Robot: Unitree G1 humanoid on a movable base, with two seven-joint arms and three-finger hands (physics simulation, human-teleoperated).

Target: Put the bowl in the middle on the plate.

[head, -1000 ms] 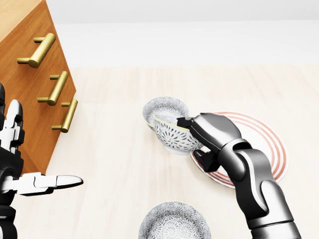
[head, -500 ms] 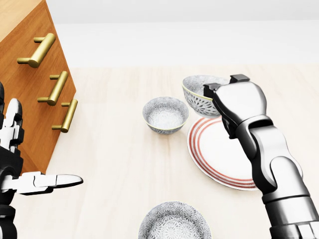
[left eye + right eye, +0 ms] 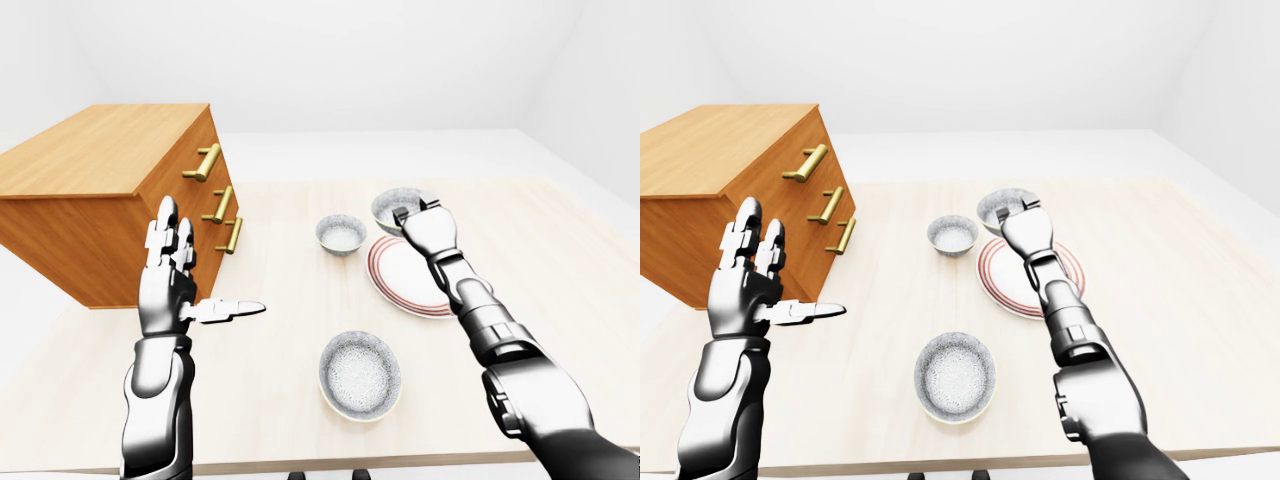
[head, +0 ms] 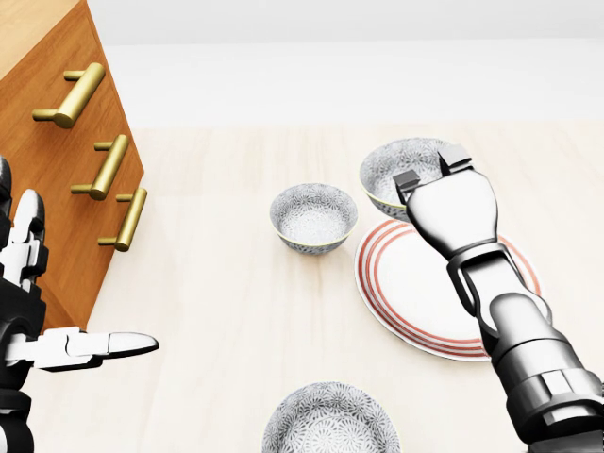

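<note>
The right hand point(image 4: 432, 167) is gripping the bowl point(image 4: 401, 174) by its near rim, holding it just past the plate's point(image 4: 415, 300) far edge; half a second ago the bowl was tilted higher, and it is now sitting lower and more level. The left hand point(image 3: 172, 282) is hovering open beside the dresser point(image 3: 100, 190), unmoved.

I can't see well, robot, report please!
Right robot hand grips patterned grey bowl at red-ringed white plate's top edge. Left robot hand open. Nothing blocking.
</note>
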